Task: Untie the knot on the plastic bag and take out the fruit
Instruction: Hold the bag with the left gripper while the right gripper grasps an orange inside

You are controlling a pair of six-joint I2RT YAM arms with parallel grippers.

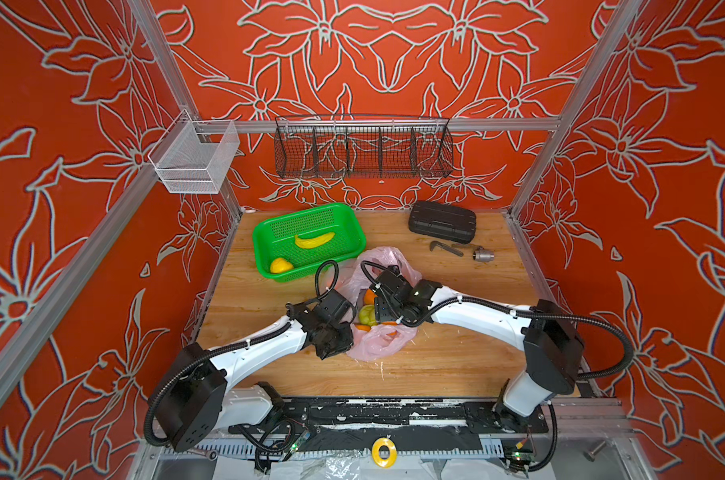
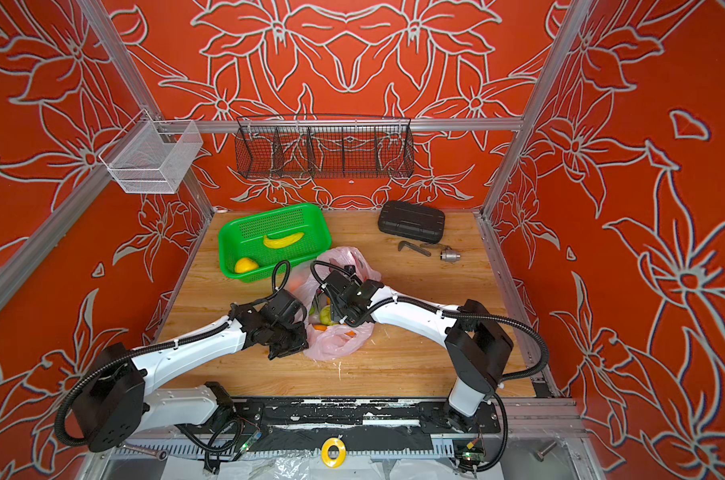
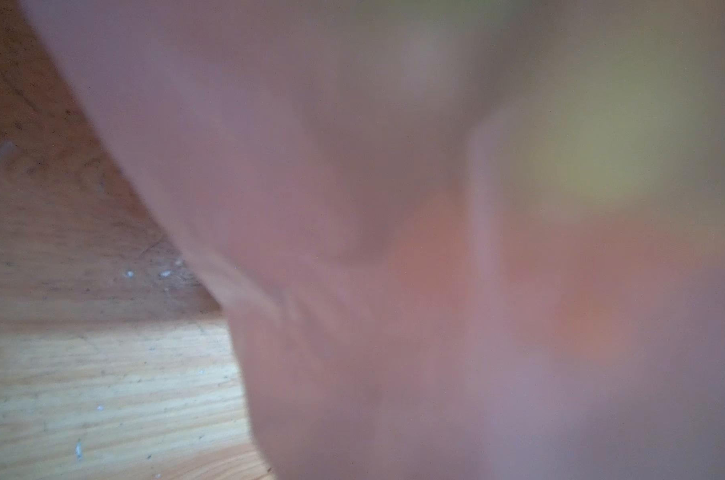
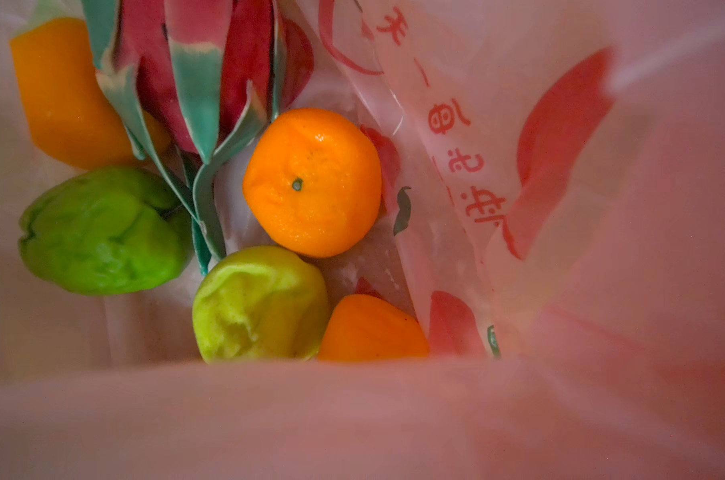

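The pale pink plastic bag (image 1: 377, 345) (image 2: 336, 345) lies mid-table with its mouth open; the knot is out of view. My left gripper (image 1: 346, 330) (image 2: 300, 332) sits at the bag's left rim, shut on the film, which covers the left wrist view (image 3: 394, 291). My right gripper (image 1: 373, 309) (image 2: 327, 307) reaches down into the mouth, open, with nothing between its fingers. The right wrist view shows the fruit inside: three orange (image 4: 313, 183) ones, a green one (image 4: 103, 230), a yellow-green one (image 4: 261, 303), a dragon fruit (image 4: 194, 62). Bag film hides both grippers' jaws in the wrist views.
A green basket (image 1: 265, 232) behind the bag to the left holds a banana (image 1: 315, 240) and a yellow fruit (image 1: 281, 266). A black case (image 1: 442, 221) and metal tools (image 1: 446, 248) lie at the back right. A wire rack (image 1: 363, 145) hangs on the back wall.
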